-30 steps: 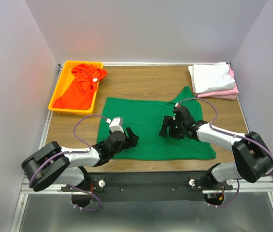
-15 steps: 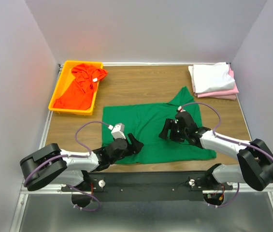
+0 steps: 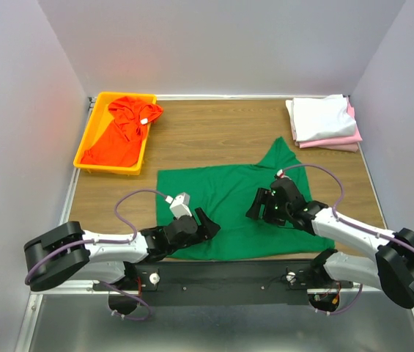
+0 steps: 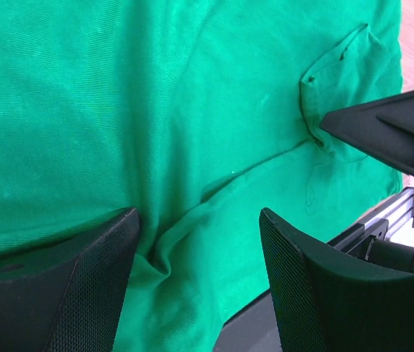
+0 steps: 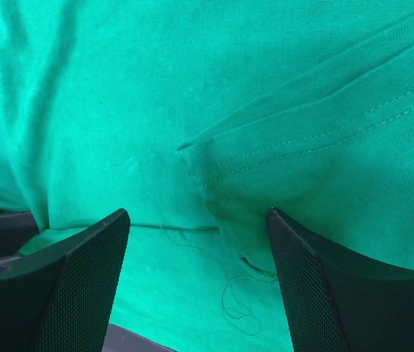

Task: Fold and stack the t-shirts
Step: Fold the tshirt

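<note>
The dark green t-shirt (image 3: 232,194) lies spread flat at the near middle of the table, its bottom hem at the table's front edge. My left gripper (image 3: 205,226) is open and pressed down on its near left part, with a cloth wrinkle between the fingers (image 4: 198,220). My right gripper (image 3: 259,207) is open on its right part, over a stitched hem fold (image 5: 198,216). The orange-red t-shirt (image 3: 122,128) lies crumpled in the yellow tray (image 3: 93,125). The white t-shirt (image 3: 322,116) lies folded on the folded pink t-shirt (image 3: 336,141) at the back right.
The black front rail (image 3: 221,270) runs just below the green shirt's hem and shows in the left wrist view (image 4: 382,227). Bare wooden table (image 3: 214,121) lies between the tray and the folded stack. Walls close in the left, right and back.
Both grippers have moved toward the near edge, and the green t-shirt has slid with them toward the front of the table. The tray and the folded stack have not moved.
</note>
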You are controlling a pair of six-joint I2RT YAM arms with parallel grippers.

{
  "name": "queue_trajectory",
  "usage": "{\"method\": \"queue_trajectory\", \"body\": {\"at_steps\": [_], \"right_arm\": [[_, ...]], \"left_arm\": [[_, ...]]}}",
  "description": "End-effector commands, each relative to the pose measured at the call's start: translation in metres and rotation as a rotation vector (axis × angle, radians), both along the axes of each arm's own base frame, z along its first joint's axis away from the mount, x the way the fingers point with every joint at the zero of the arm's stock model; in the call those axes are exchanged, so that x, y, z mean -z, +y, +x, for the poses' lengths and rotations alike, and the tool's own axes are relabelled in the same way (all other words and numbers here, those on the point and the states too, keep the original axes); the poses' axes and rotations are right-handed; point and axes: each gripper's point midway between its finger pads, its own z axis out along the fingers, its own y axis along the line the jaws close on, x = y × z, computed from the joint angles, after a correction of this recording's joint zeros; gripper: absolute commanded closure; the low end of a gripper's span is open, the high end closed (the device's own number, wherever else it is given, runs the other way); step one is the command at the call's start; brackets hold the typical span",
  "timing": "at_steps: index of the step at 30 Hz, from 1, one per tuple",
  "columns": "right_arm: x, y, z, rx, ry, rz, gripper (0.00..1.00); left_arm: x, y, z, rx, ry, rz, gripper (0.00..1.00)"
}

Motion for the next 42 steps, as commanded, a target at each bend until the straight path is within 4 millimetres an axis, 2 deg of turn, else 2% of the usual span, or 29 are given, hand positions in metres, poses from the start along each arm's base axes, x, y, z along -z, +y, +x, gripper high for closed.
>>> {"method": "queue_trajectory", "body": {"at_steps": [1,8,12,14,15,16,19,20,21,22,23,24,25,26,27,28,30,31,33,34,35,38,42], "right_arm": [[0.024,-0.026,-0.026,0.039,0.099,-0.106,0.17],[0.014,-0.023,-0.017,0.037,0.068,-0.108,0.17],[-0.008,-0.016,0.000,0.024,0.002,-0.101,0.16],[-0.027,-0.012,0.019,0.024,-0.064,-0.111,0.16],[-0.032,-0.012,0.025,0.025,-0.086,-0.125,0.12],[-0.046,-0.013,0.042,0.041,-0.140,-0.158,0.09],[-0.065,-0.018,0.072,0.078,-0.206,-0.213,0.05],[-0.075,-0.018,0.089,0.085,-0.232,-0.237,0.05],[-0.082,-0.020,0.101,0.097,-0.246,-0.244,0.05],[-0.073,-0.030,0.115,0.107,-0.224,-0.285,0.05],[-0.086,-0.032,0.126,0.135,-0.250,-0.270,0.05],[-0.090,-0.033,0.146,0.130,-0.258,-0.294,0.06],[-0.091,-0.043,0.159,0.154,-0.256,-0.308,0.07],[-0.093,-0.047,0.169,0.150,-0.263,-0.318,0.08],[-0.082,-0.051,0.179,0.152,-0.237,-0.336,0.11],[-0.094,-0.058,0.198,0.181,-0.266,-0.319,0.13],[-0.091,-0.064,0.214,0.170,-0.263,-0.321,0.18],[-0.086,-0.074,0.231,0.197,-0.253,-0.329,0.20],[-0.082,-0.082,0.244,0.201,-0.246,-0.337,0.26],[-0.067,-0.093,0.251,0.216,-0.212,-0.352,0.28],[-0.071,-0.094,0.260,0.211,-0.222,-0.342,0.30],[-0.052,-0.103,0.275,0.204,-0.191,-0.349,0.33],[-0.031,-0.108,0.283,0.197,-0.155,-0.354,0.35]], "left_arm": [[0.061,0.054,-0.028,-0.014,0.139,0.268,0.25],[0.056,0.051,-0.028,-0.015,0.142,0.269,0.25],[0.035,0.052,-0.018,-0.043,0.094,0.276,0.24],[0.012,0.046,-0.006,-0.060,0.041,0.262,0.21],[0.002,0.046,0.000,-0.075,0.014,0.259,0.20],[-0.016,0.047,0.014,-0.091,-0.039,0.240,0.18],[-0.046,0.049,0.045,-0.065,-0.158,0.217,0.18],[-0.052,0.061,0.064,-0.114,-0.174,0.225,0.18],[-0.058,0.064,0.072,-0.123,-0.193,0.230,0.18],[-0.068,0.075,0.090,-0.143,-0.229,0.269,0.18],[-0.072,0.073,0.092,-0.143,-0.233,0.264,0.18],[-0.070,0.084,0.106,-0.148,-0.246,0.318,0.18],[-0.078,0.089,0.118,-0.161,-0.265,0.329,0.18],[-0.078,0.093,0.125,-0.164,-0.268,0.343,0.18],[-0.076,0.107,0.137,-0.177,-0.275,0.388,0.18],[-0.075,0.104,0.145,-0.159,-0.273,0.386,0.18],[-0.072,0.111,0.156,-0.151,-0.274,0.422,0.18],[-0.068,0.116,0.165,-0.158,-0.263,0.438,0.18],[-0.064,0.120,0.172,-0.157,-0.256,0.453,0.18],[-0.059,0.122,0.176,-0.150,-0.246,0.465,0.18],[-0.060,0.122,0.179,-0.149,-0.249,0.462,0.18],[-0.060,0.126,0.186,-0.147,-0.251,0.474,0.18],[-0.059,0.133,0.194,-0.156,-0.251,0.487,0.18]]}}
